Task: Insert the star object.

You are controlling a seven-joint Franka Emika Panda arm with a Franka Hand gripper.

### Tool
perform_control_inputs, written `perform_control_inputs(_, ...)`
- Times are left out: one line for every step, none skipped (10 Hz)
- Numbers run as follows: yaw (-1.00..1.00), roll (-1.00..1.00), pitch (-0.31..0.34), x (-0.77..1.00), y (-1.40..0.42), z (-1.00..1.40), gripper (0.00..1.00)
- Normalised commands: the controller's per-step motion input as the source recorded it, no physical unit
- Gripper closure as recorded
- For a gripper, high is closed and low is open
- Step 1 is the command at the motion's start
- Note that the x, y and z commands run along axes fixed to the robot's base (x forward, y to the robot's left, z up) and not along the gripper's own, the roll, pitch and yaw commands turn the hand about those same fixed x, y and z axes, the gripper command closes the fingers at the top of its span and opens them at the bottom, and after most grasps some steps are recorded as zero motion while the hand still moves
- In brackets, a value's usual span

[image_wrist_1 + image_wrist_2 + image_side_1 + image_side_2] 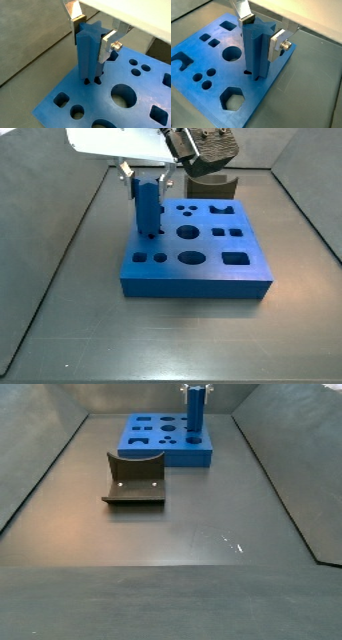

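**Peg upright on the block, clamped in the gripper**

We see the gripper (91,31) directly above the block (133,100), its two silver fingers closed on the upper part of the star object (87,52), one plate on each side. In both wrist views the pads press flat against the peg's ridged sides, so we read the jaws as narrowed to the peg's width and holding it.

The peg (256,50) stands upright, its lower end at the block's top face, at a small dark opening near one edge of the block (211,65). We cannot tell how far the tip has entered that opening. A large round hole (232,53) lies just beside the peg's foot, and a hexagonal hole (233,98) sits nearer a block corner.

In a side view the peg (146,206) rises from the block (201,273) near its left edge, with the gripper (146,173) above it under the white wrist housing. A dark piece (211,183) stands just behind the block.

In a side view from farther off, the block (160,439) lies at the far end of the floor, the peg (194,409) upright on its right part. The fixture (135,480) stands near the block, on its near side, apart from it.
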Motion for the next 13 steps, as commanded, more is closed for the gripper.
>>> perform_control_inputs(0.76,0.01,0.000,0.28,0.05,-0.59,1.00)
perform_control_inputs(0.73,0.00,0.027,0.37,0.00,-0.59,1.00)
perform_control_inputs(0.70,0.03,0.051,0.39,0.00,-0.59,1.00)
perform_control_inputs(0.69,0.06,0.029,0.22,0.00,-0.55,1.00)
perform_control_inputs(0.61,0.00,0.014,0.04,-0.01,-0.48,1.00)
perform_control_inputs(0.50,0.00,0.000,-0.06,-0.08,-0.37,1.00)
perform_control_inputs(0.46,0.00,0.000,-0.20,-0.03,-0.28,1.00)
perform_control_inputs(0.31,0.01,0.000,-0.19,0.00,-0.19,1.00)
perform_control_inputs(0.18,0.13,0.000,-0.25,0.02,-0.13,1.00)
perform_control_inputs(0.17,0.15,0.000,-0.31,0.00,-0.11,1.00)
perform_control_inputs(0.18,0.15,-0.013,-0.30,0.00,-0.11,1.00)
perform_control_inputs(0.22,0.14,-0.026,-0.18,0.00,-0.24,1.00)
perform_control_inputs(0.14,0.08,0.000,0.01,0.00,-0.47,1.00)
